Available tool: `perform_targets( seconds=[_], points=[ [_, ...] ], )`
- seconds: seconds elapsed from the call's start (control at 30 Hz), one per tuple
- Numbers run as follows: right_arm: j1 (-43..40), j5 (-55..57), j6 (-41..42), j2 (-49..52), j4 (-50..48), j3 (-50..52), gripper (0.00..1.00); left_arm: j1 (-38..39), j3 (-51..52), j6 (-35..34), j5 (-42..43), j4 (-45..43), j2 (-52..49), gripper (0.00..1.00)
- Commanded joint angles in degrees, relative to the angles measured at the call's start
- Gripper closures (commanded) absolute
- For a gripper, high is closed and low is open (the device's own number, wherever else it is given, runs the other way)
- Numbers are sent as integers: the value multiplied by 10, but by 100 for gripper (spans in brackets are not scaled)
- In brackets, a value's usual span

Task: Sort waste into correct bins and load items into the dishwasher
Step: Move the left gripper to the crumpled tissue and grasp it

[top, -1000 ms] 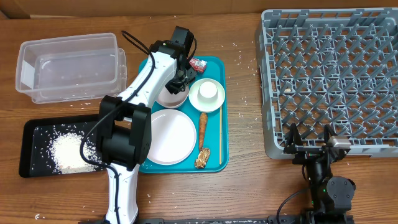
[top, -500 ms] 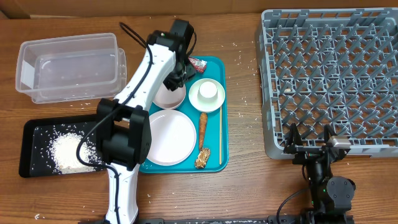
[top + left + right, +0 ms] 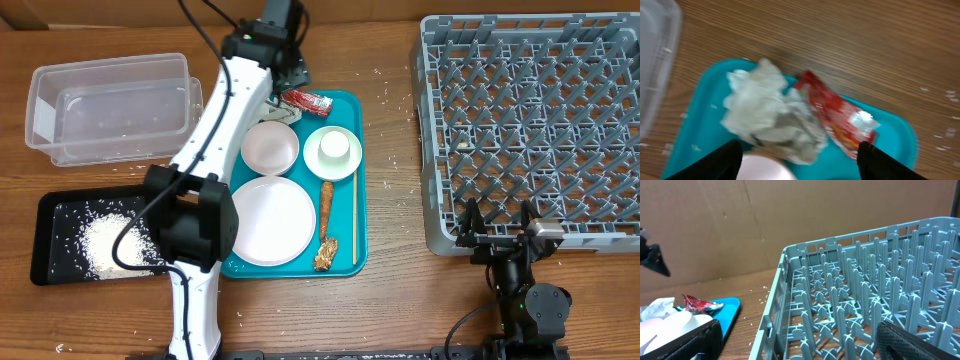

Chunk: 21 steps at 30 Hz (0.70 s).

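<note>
We put this early in the job: only the rice [image 3: 105, 245] looks sorted, a pile in the black tray [image 3: 55, 215] at the left edge of the table [image 3: 400, 300], with stray grains [image 3: 392, 160] scattered on the wood. The clear tub [image 3: 110, 100] at the far-left corner holds just a few specks. The napkin [image 3: 771, 117] and red wrapper [image 3: 837, 117] lie touching at the far edge of the teal tray [image 3: 343, 112]; the carrot [image 3: 326, 203] and brown scrap [image 3: 323, 256] sit along its right side. The plate [image 3: 270, 220], bowl [image 3: 270, 148] and second bowl [image 3: 315, 162] with the cup [image 3: 333, 147] are all on that tray; the rack [image 3: 535, 130] on the right holds no dishes. The left claw [image 3: 799, 146] hangs over the napkin, spread, gripping nothing. The right claw [image 3: 497, 235] sits released by the rack's near edge.
</note>
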<state>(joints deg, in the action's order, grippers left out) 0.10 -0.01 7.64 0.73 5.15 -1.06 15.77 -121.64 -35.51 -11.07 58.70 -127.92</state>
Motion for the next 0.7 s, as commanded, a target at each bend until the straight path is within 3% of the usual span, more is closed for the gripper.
perform_targets(
  seconds=[0.0,0.13,0.33,0.67],
  points=[
    [4,-1,-2,-6,-3,6,0,-38,-2,51,-28,10,-15,25],
    [4,-1,-2,-6,-3,6,0,-64,5,53,-18,20,-26,25],
    [4,-1,-2,-6,-3,6,0,-75,5,140,79,6,-50,28],
    [4,-1,-2,-6,-3,6,0,-66,5,163,82,4,-68,30]
  ],
)
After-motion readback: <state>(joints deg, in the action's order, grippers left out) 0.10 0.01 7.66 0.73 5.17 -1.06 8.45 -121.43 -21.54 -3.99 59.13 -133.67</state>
